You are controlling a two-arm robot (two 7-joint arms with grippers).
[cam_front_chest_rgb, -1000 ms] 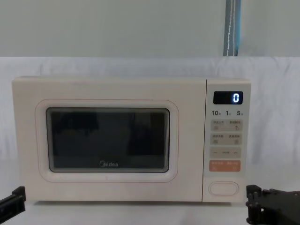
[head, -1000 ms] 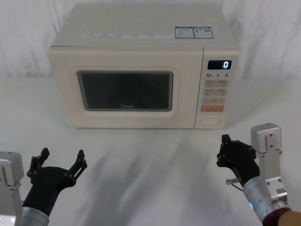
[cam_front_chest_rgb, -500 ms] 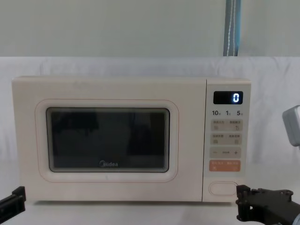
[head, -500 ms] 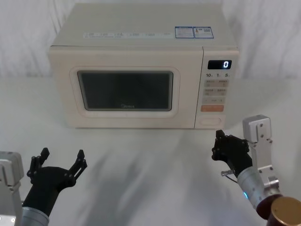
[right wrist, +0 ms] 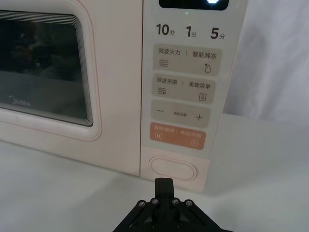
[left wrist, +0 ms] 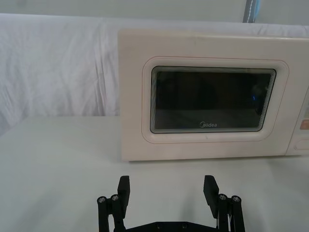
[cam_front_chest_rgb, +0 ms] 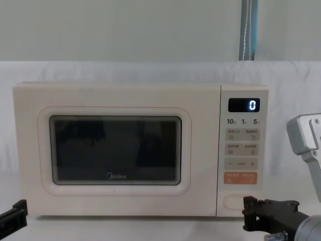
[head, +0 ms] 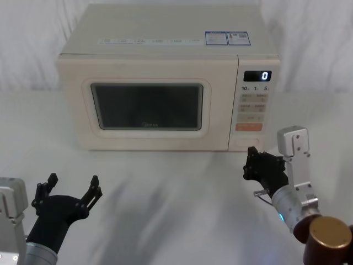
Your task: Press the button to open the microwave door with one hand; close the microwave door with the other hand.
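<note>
2 fingers (right wrist: 163, 186) of our right gripper (head: 252, 163) are pressed together, tips aimed at the button (right wrist: 173, 167), near it but apart. Our left gripper (head: 70, 190) rests low on our left, fingers spread wide. The right wrist view shows the button's raised oval rim under the orange key (right wrist: 175, 138); the head view shows the microwave (head: 165, 25) whole on the table (head: 171, 193), door (head: 146, 102) shut and facing us. The button's long axis runs sideways.
</note>
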